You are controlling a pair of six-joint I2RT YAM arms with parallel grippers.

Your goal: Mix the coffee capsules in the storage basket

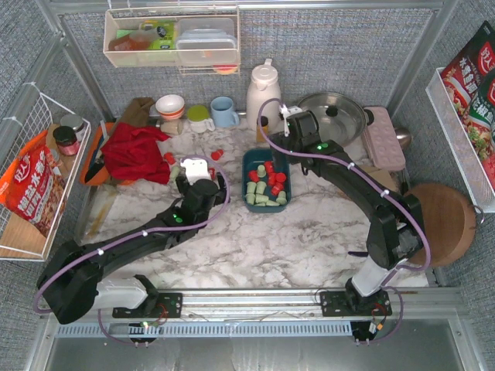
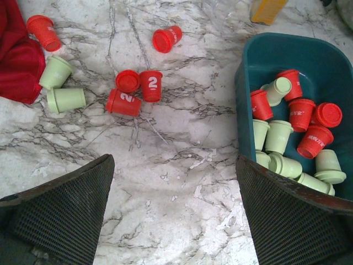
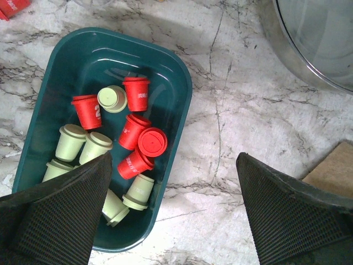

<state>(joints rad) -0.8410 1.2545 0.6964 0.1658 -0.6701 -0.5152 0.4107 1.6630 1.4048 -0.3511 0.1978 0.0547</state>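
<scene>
The teal storage basket (image 1: 267, 202) sits mid-table and holds several red and pale green coffee capsules (image 1: 267, 184). In the right wrist view the basket (image 3: 182, 94) lies left of my open right gripper (image 3: 175, 160), with red capsules (image 3: 136, 93) and green ones (image 3: 70, 141) mixed inside. My right gripper (image 1: 298, 131) hangs just behind the basket's right corner. My left gripper (image 1: 197, 171) is open to the basket's left, over bare marble (image 2: 174, 165). Ahead of it lie loose red capsules (image 2: 150, 85) and green capsules (image 2: 66, 99). The basket wall (image 2: 265, 41) shows at the right.
A red cloth (image 1: 135, 151) lies left of the loose capsules. Behind the basket stand a white thermos (image 1: 263, 89), a light-blue mug (image 1: 224, 112) and a steel pan (image 1: 332, 116). A pink tray (image 1: 384, 137) and a round wooden board (image 1: 441, 224) are on the right, a wire rack (image 1: 31, 154) on the left.
</scene>
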